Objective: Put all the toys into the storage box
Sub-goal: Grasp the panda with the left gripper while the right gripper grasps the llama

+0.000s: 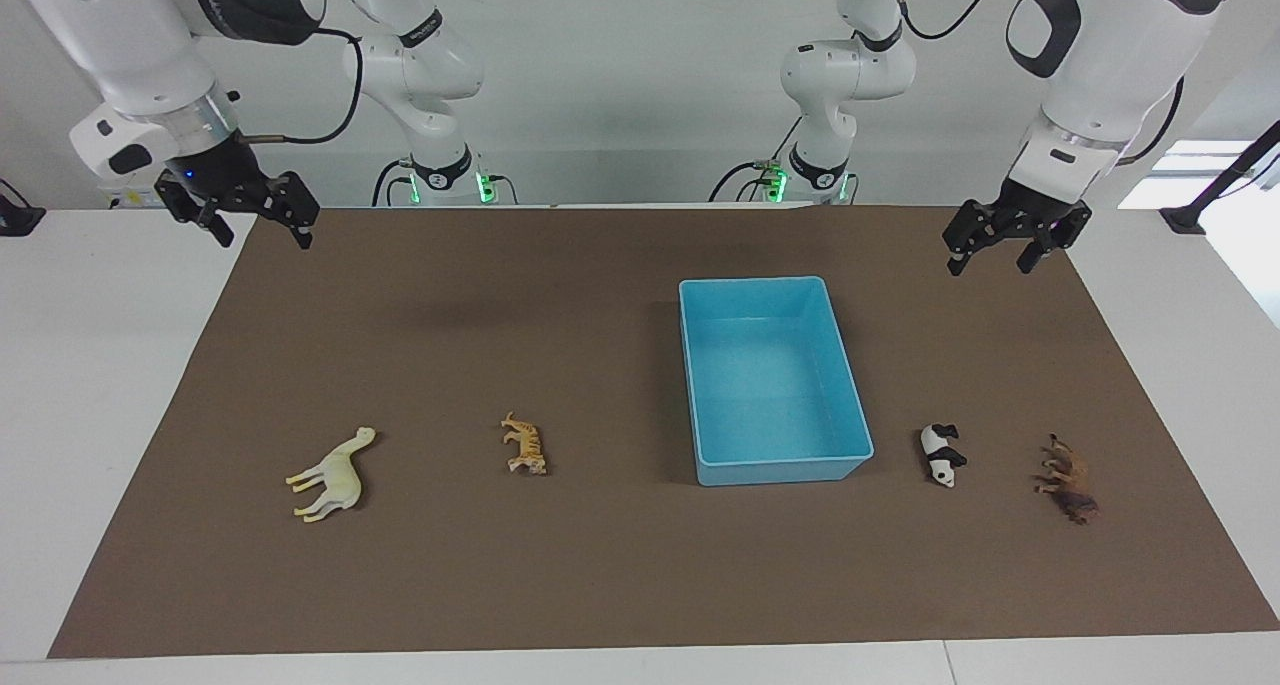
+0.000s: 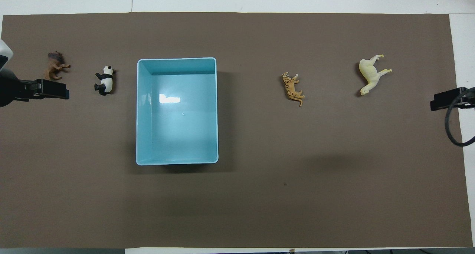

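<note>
No readable writing anywhere. Blue storage box (image 1: 770, 465) sits empty w/ panda (image 1: 941, 454) & lion (image 1: 1068, 479) toward left arm's end, tiger (image 1: 525, 444) & camel (image 1: 334, 475) toward right arm's. Left gripper (image 1: 1003, 250) and right gripper (image 1: 252, 223) both hang open, well apart from every toy.

- The storage box (image 1: 770, 380) sits on the mat (image 1: 560, 575), toward my left arm's end.
- The panda (image 1: 942, 454) lies just beside the box's farther end, and the lion (image 1: 1068, 478) lies near the panda, closer to the mat's edge.
- Toward my right arm's end lie the tiger (image 1: 525, 444), then the camel (image 1: 334, 475), well apart.
- All four lie on their sides in one row, farther from me than the box's middle.
</note>
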{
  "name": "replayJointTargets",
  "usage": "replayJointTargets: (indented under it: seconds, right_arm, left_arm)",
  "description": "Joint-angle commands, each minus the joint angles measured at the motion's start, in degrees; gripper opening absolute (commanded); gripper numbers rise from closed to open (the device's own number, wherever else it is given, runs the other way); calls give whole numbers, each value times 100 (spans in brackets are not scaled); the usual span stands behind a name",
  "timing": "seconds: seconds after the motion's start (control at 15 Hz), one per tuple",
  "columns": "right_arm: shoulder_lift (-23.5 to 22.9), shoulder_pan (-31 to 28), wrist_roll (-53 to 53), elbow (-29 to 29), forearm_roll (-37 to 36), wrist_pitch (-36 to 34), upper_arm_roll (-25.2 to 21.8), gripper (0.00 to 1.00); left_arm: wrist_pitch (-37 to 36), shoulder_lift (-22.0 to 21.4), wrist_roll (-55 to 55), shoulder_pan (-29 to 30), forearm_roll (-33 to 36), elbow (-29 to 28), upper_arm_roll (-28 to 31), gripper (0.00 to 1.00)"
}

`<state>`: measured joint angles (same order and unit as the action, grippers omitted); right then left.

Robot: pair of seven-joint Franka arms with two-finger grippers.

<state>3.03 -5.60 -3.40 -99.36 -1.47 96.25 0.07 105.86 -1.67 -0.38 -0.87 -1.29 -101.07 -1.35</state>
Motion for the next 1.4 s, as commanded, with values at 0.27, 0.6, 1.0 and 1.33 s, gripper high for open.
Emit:
replayJointTargets:
  seconds: [0.27, 0.6, 1.0, 1.33]
  right_arm:
    - [-1136, -65, -495, -181, 155, 1525, 64, 100]
    - [-1806, 137, -600, -40, 192, 2292, 90, 100]
    - [-2823, 68, -1908, 617, 165, 2723, 81, 100]
    - [-3256, 147, -2069, 786, 130, 3188, 81, 100]
  left_arm:
    - [2261, 1589, 205, 236, 480, 131, -23, 100]
    - [3431, 2416, 205, 306, 525, 141, -23, 100]
    - [3538, 2479, 188, 201, 516, -368, -23, 100]
    - [3819, 2470, 205, 166, 525, -790, -23, 100]
